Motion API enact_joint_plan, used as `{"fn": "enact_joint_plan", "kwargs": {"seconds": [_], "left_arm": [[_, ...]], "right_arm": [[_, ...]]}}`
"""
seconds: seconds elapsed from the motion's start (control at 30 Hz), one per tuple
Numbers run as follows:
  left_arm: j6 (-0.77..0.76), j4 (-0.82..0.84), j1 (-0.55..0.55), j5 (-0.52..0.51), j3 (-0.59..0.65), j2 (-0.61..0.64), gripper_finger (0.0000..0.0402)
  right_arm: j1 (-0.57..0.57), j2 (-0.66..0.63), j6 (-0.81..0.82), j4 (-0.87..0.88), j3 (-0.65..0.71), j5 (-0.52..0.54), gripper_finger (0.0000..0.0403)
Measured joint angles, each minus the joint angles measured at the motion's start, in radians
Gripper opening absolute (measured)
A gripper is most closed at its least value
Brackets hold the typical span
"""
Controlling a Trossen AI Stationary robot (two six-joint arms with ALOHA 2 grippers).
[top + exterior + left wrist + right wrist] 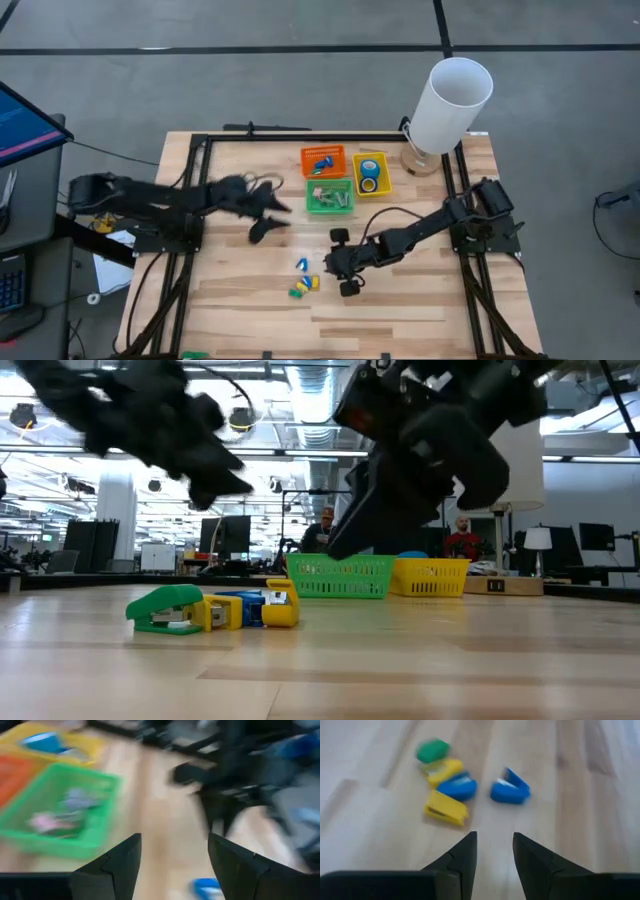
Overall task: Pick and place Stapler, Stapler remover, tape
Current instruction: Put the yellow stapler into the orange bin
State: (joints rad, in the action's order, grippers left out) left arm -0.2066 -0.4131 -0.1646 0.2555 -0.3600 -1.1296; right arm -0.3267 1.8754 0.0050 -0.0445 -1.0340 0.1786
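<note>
Several small staplers, green, yellow and blue (457, 787), lie in a loose cluster on the wooden table (304, 280). My right gripper (495, 836) hovers open just to their right (338, 268), slanting down toward them with nothing between its fingers. My left gripper (172, 837) is open and empty above the table left of the green basket (272, 218). Two blue tape rolls (369, 174) lie in the yellow basket (383, 160). The green basket (330, 195) holds small pale items that I cannot name. The orange basket (323, 160) holds small blue items.
The three baskets stand together at the table's far middle. A tall white cylinder on a round base (450, 105) stands at the far right corner. A monitor (25, 125) sits off the left edge. Bare wood lies along the near edge (400, 320). People show in the room behind (325, 525).
</note>
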Motion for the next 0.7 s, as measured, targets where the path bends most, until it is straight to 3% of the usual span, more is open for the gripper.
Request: {"fn": "enact_joint_plan", "kwargs": {"seconds": [0.2, 0.33, 0.5, 0.7], "left_arm": [[-0.085, -0.298, 0.248, -0.16, 0.18, 0.108, 0.0218], [-0.09, -0.382, 0.37, -0.327, 0.226, 0.11, 0.0219], [-0.099, -0.422, 0.44, -0.491, 0.227, 0.059, 0.0216], [-0.143, -0.498, 0.457, -0.51, 0.227, -0.031, 0.0216]], "right_arm": [[0.015, 0.029, -0.072, -0.093, 0.0, -0.132, 0.0118], [0.037, 0.043, -0.127, -0.112, 0.0, -0.239, 0.0118], [0.056, 0.063, -0.265, -0.11, 0.001, -0.285, 0.0118], [0.055, 0.061, -0.314, -0.133, 0.0, -0.285, 0.0118]]}}
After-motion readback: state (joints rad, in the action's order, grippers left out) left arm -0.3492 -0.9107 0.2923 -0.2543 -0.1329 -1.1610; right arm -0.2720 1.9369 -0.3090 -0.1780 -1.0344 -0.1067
